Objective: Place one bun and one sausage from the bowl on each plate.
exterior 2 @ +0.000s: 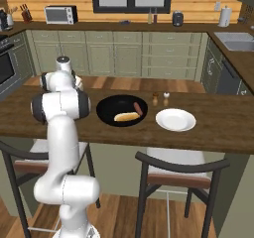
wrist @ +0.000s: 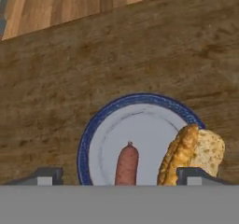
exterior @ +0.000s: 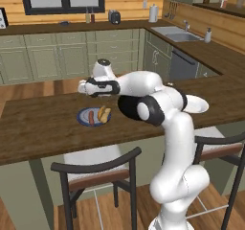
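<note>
Blue-grey round plate with the darker blue rim sits at nine o'clock on the dark wooden counter, already carrying one reddish sausage and one golden bun side by side, the bun overhanging the rim at three o'clock. My pincer hangs just above this plate, its two dark tips spread wide with nothing between them, so it is released.

Moving toward the middle, the wide shallow black bowl holds a second bun and a second sausage, lying close together. At three o'clock of the bowl, just beside it, the plain white round plate has no food on it; two small shakers stand behind, at twelve o'clock.

I judge half the job remains. Risks from here: lifting away carelessly could clip the overhanging bun and tip it off; grasping the smooth bowl sausage off-centre could make it roll or squirt free; swinging across could knock the shakers.
</note>
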{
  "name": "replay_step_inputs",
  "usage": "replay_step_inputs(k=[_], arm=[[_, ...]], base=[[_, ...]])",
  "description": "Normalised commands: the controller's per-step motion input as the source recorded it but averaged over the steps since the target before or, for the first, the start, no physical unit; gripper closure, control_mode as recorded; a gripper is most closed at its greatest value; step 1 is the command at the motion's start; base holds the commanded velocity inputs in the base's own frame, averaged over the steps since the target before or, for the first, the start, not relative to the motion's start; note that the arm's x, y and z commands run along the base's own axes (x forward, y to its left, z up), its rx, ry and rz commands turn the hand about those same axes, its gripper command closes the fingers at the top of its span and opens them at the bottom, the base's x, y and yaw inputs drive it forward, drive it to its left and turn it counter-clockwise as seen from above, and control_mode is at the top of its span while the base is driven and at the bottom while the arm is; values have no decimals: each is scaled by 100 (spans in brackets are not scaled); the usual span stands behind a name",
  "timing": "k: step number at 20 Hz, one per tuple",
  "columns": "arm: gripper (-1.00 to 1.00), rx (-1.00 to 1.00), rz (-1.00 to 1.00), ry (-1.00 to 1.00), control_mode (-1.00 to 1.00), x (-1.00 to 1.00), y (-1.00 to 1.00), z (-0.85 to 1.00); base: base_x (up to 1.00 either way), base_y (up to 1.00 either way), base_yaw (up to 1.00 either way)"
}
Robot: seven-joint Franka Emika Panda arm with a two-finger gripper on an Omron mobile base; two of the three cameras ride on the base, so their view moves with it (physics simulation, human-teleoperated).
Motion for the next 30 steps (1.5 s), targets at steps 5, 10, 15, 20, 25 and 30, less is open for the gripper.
replay_step_inputs(k=[5,10,15,20,25,30], arm=[[-100,-4,1,-28,-100,-92,-100,87],[-100,-12,0,-10,-100,-100,-100,50],[-100,-25,-3,3,-100,-77,-100,20],[-100,-18,-31,30,-100,-12,-100,15],[-100,8,-27,28,-100,8,-73,0],[-100,10,-18,-8,-100,6,-30,-41]], base=[[0,0,0],[0,0,0],[0,0,0],[0,0,0],[0,0,0],[0,0,0]])
